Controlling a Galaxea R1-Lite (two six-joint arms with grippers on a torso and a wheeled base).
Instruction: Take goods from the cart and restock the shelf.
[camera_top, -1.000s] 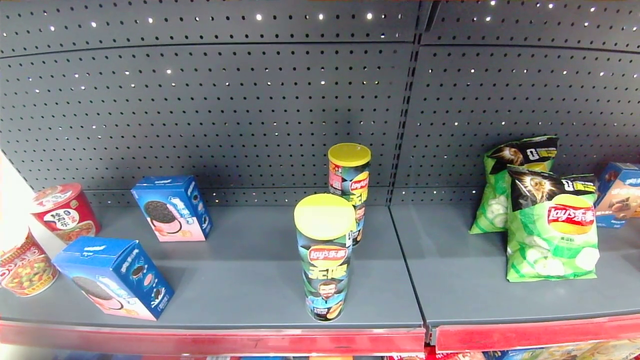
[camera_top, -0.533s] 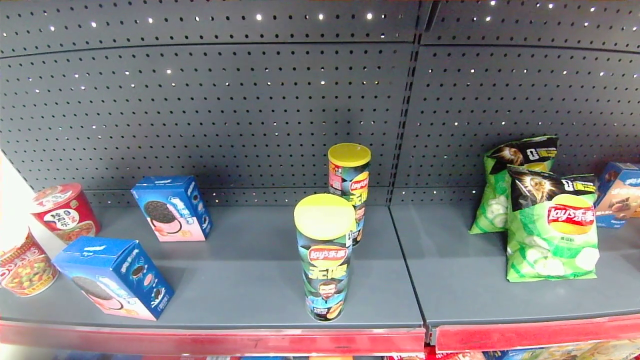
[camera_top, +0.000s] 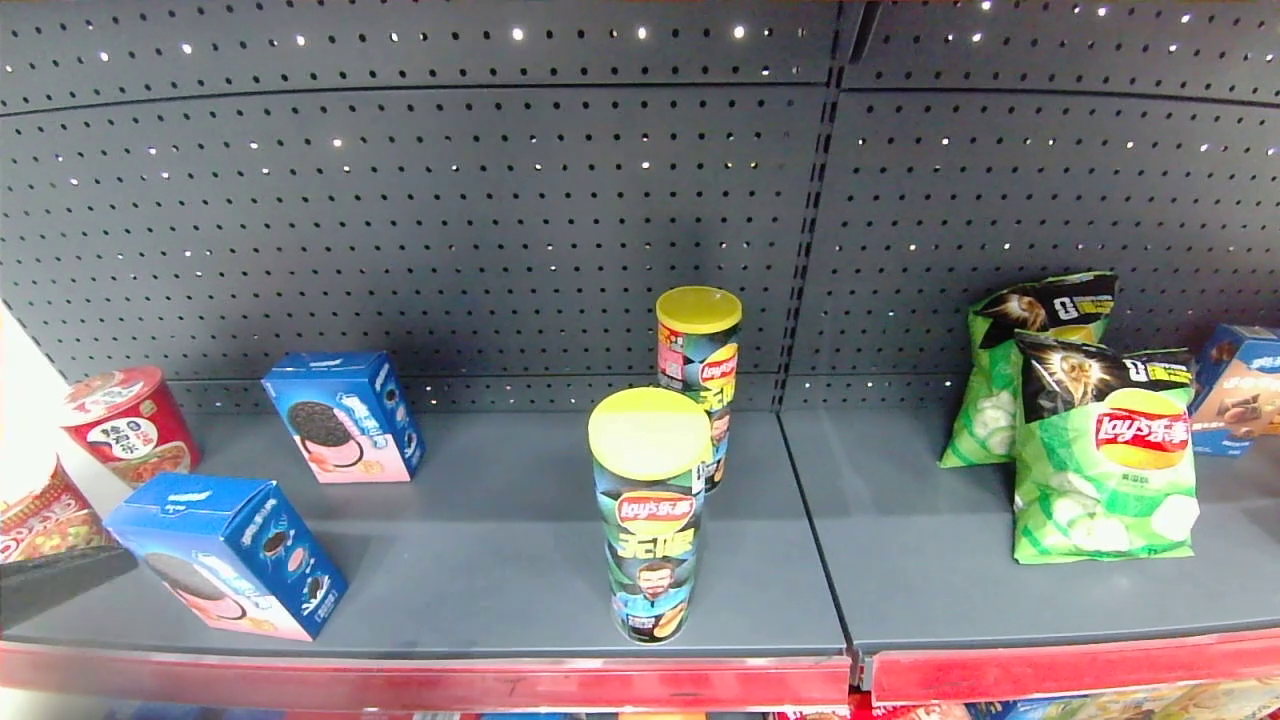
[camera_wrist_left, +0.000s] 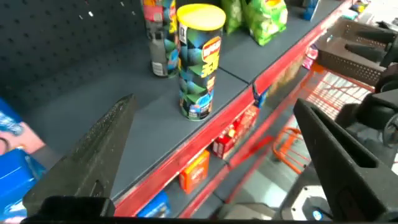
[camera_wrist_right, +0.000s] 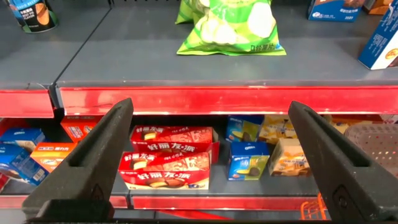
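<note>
The left hand (camera_wrist_left: 214, 102) has come up at the grey metal shelf's (camera_top: 480, 560) left front corner, fingers spread and empty. The right hand (camera_wrist_right: 210, 106) is likewise spread. The yellow-lidded cardboard chip can (camera_top: 650, 510) stands near the front edge. It is probably light, stiff and smooth, so hold it mid-body.

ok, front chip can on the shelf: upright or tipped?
Upright. The front chip can stands on its base on the shelf, yellow lid on top.

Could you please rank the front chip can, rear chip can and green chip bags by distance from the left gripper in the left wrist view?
1. Front chip can, near the front edge of the shelf, just ahead of the left gripper.
2. Rear chip can, directly behind it.
3. Green chip bags, farther along the shelf.
</note>
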